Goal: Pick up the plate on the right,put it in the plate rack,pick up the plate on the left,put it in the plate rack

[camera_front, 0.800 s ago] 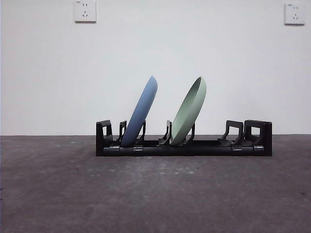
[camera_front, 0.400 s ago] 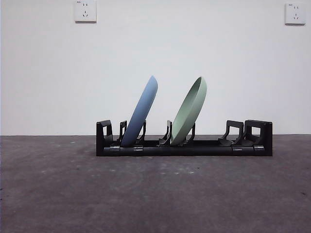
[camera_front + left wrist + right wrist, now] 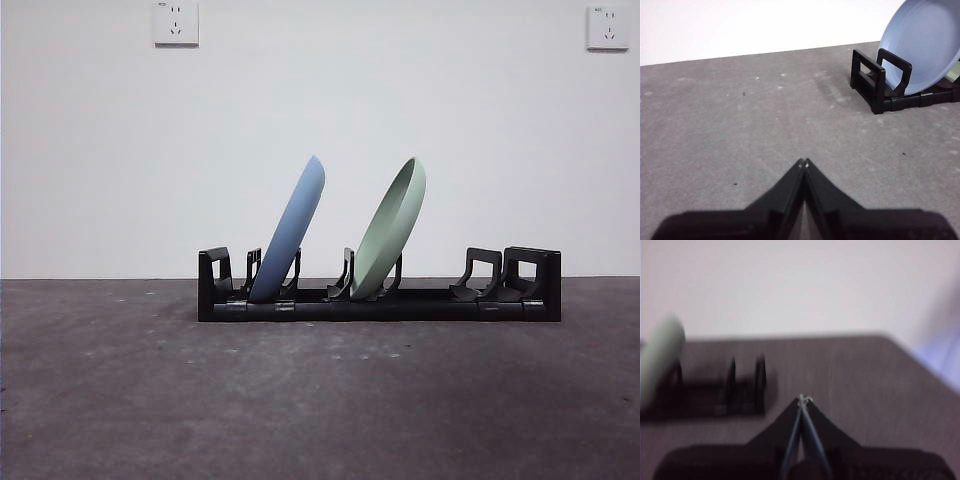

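1. Table: dark grey, matte surface with faint pale scuffs. It carries the plate rack at its far side, near the white wall.
2. Plate rack: long, low, black, lying left to right across the front view, with blocky end pieces and pairs of upright prongs. It holds two plates. The prong pairs at its right end hold nothing.
3. Blue plate: seated on edge in the left slot, top rim tilted to the right. The left wrist view shows it behind the rack's left end piece.
4. Green plate: seated on edge in the middle slot, tilted the same way, well apart from the blue plate.
5. Left gripper: jaws pressed together, holding nothing, over bare table left of the rack.
6. Right gripper: view blurred; jaws appear pressed together, holding nothing, off the rack's right end.
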Action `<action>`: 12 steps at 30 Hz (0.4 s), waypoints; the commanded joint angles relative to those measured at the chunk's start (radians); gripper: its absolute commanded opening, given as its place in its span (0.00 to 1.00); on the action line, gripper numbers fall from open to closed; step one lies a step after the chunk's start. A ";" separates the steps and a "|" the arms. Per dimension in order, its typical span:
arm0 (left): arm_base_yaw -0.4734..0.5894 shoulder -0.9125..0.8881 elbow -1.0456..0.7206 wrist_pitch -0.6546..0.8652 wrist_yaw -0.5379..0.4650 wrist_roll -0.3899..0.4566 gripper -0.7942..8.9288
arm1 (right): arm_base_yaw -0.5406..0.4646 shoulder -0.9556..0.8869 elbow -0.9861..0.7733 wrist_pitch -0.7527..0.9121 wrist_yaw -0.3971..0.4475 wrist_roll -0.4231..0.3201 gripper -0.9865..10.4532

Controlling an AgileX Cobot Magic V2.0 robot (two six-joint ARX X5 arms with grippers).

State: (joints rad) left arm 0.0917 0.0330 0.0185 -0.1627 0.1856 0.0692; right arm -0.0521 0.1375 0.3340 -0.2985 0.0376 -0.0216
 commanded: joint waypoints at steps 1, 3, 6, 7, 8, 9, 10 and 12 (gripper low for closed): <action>0.001 0.000 -0.011 0.007 -0.003 -0.006 0.08 | -0.001 -0.058 -0.106 0.015 0.005 0.048 0.09; 0.001 0.000 -0.011 0.007 -0.003 -0.006 0.08 | -0.001 -0.091 -0.166 0.015 0.004 0.048 0.09; 0.001 0.000 -0.011 0.007 -0.003 -0.006 0.08 | -0.001 -0.131 -0.236 0.016 0.004 0.066 0.09; 0.001 0.000 -0.011 0.007 -0.003 -0.006 0.08 | -0.001 -0.130 -0.254 0.014 0.004 0.075 0.09; 0.001 0.000 -0.011 0.007 -0.003 -0.006 0.08 | -0.001 -0.130 -0.266 0.011 0.004 0.075 0.09; 0.001 0.000 -0.011 0.007 -0.003 -0.006 0.08 | -0.001 -0.130 -0.279 0.008 0.003 0.076 0.09; 0.001 0.000 -0.011 0.007 -0.003 -0.006 0.08 | -0.001 -0.128 -0.285 0.016 0.000 0.082 0.09; 0.001 0.002 -0.011 0.007 -0.003 -0.006 0.08 | -0.001 -0.129 -0.285 0.016 -0.004 0.081 0.09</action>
State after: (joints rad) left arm 0.0917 0.0353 0.0185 -0.1627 0.1852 0.0689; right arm -0.0521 0.0120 0.0559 -0.2935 0.0345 0.0433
